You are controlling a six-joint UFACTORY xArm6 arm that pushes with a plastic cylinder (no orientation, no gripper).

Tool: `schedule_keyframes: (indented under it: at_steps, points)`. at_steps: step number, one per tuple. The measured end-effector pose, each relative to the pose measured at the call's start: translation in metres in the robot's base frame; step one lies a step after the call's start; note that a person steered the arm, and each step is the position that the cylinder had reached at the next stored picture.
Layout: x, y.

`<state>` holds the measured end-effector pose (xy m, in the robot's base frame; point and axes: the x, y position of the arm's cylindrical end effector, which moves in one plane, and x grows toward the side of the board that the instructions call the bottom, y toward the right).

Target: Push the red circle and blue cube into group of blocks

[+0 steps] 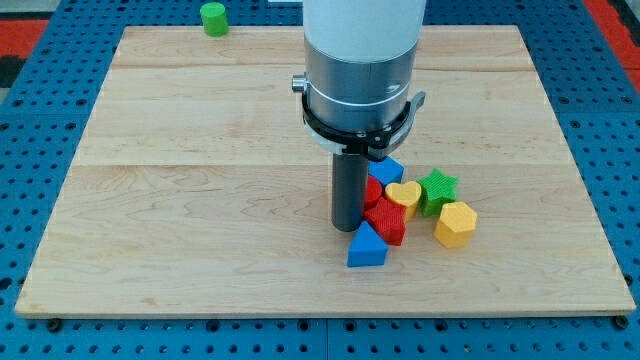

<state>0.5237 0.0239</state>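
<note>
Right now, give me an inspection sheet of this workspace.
Surface: wooden board, flat, on a blue pegboard.
Job's things: a red block and a blue block in the cluster; shapes partly hidden by the rod.
Clutter: blue triangular block, yellow heart, green star, yellow hexagon grouped together; green cylinder alone at the view's top edge.
End effector: my tip against the cluster's left side.
Cables: nothing seen.
Surroundings: red mat at the view's top left.

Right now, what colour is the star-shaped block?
Green. The star block sits at the cluster's right, above the yellow block; the camera view shows it clearly.
</note>
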Motion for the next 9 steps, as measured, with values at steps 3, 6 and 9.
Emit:
schedule_keyframes:
  at_steps: [3,6,9]
  points:
    - [0.007,0.025]
    - [-0.01,-0.074]
    - [-0.052,-0.021]
